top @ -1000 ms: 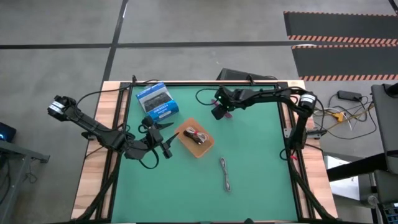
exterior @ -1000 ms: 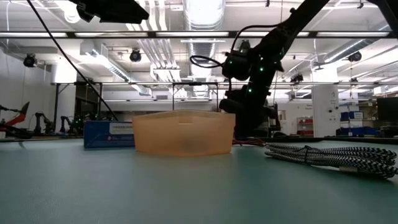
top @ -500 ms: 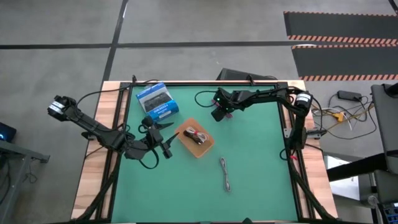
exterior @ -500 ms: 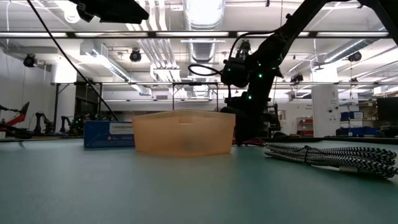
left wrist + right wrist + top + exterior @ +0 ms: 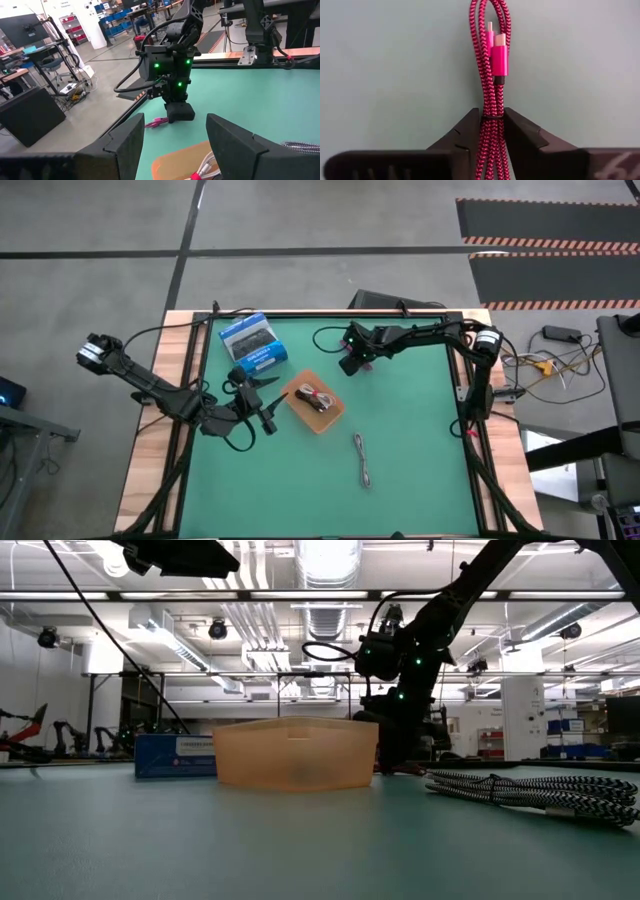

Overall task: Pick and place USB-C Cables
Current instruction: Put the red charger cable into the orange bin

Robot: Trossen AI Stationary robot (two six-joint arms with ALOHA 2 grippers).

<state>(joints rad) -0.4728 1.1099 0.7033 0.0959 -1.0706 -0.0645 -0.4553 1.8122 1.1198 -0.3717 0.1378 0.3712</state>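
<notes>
Fingers (image 5: 125, 145) of the left arm are standing wide apart with nothing between them, waiting high over the counter (image 5: 410, 450) just beside the tray (image 5: 315, 404), on the box's side of it, probably so that the way stays free for the other arm. Behind them, the blue-and-white box (image 5: 254, 343) is lying near the far left corner and plays no part.

Moving right, the orange tray is holding a black cable and the white cable (image 5: 318, 398) with red accents, so it looks to be the drop-off place, with 2 of 4 cables already delivered. The grey cable (image 5: 364, 460) is lying stretched on the green counter nearer the front, apart from the tray, not yet collected.

Further right and toward the far edge, the right fingers (image 5: 490, 131) are closing on the pink cable (image 5: 491, 60). In the right wrist view, the 2 fingers are pressing its bundled strands from both sides while the loop and plugs are lying flat on the counter ahead of them. Gripping the bundle across its middle probably keeps the coils together for the lift. From the left wrist view, the right gripper (image 5: 180, 112) is pointing straight down with the pink cable's end showing beside it, so the cable is not lifted yet.
</notes>
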